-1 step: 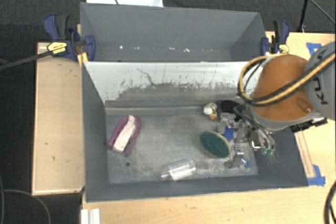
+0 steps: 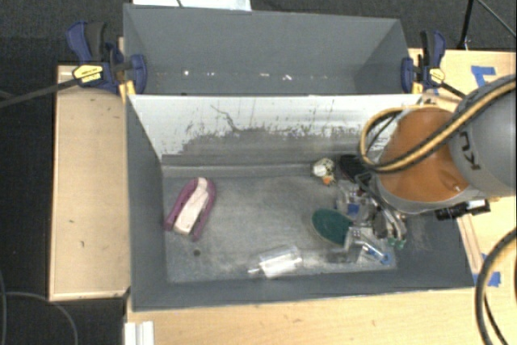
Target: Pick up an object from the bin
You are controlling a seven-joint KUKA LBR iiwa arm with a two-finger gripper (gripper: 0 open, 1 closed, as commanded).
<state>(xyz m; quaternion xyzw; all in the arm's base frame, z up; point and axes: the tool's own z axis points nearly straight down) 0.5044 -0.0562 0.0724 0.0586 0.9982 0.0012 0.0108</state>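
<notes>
My gripper (image 2: 355, 234) is low in the bin's right part, under the arm's orange cover. Its metal fingers stand just right of a dark green rounded thing (image 2: 327, 224) that lies on the floor. I cannot make out whether the fingers touch it or how wide they stand. A small blue piece (image 2: 376, 256) lies by the gripper's lower right side. A small round pale thing (image 2: 323, 169) sits near the back wall, above the gripper.
A clear plastic piece (image 2: 276, 262) lies near the front wall, left of the gripper. A purple and white block (image 2: 191, 206) rests at the left side of the floor. The arm fills the bin's right part.
</notes>
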